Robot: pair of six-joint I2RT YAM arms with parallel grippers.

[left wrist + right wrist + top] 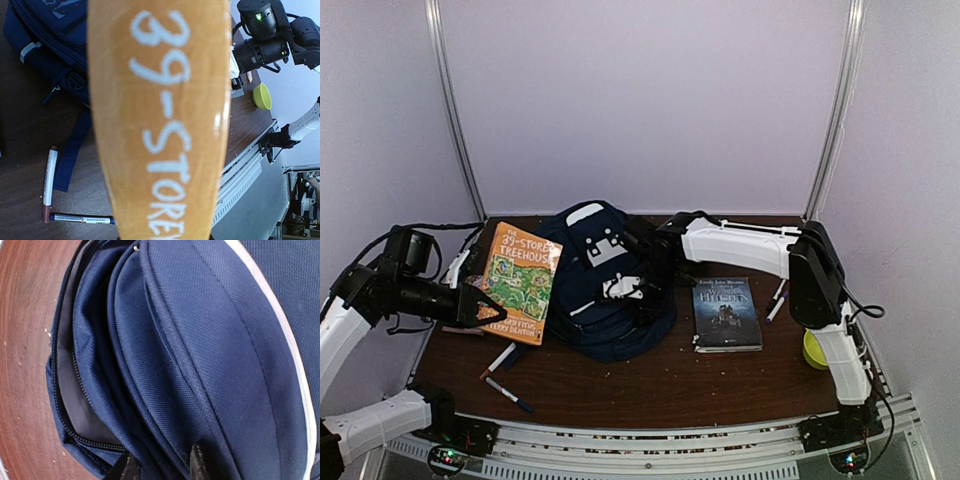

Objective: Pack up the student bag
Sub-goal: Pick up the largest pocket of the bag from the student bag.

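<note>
The navy student bag (605, 290) lies flat in the middle of the table. My right gripper (638, 290) rests on it; in the right wrist view both fingertips (200, 462) are closing on a fold of its blue fabric (200, 340) beside an unzipped opening with grey lining (75, 405). My left gripper (472, 300) is shut on the lower left edge of an orange "39-Story Treehouse" book (523, 282) and holds it tilted up, just left of the bag. That book (160, 120) covers the middle of the left wrist view and hides the fingers.
A dark book (726, 313) lies right of the bag. Two pens (500, 358) (508, 394) lie front left, also seen in the left wrist view (49, 180). More pens (777, 300) and a yellow-green cup (813, 350) sit by the right arm.
</note>
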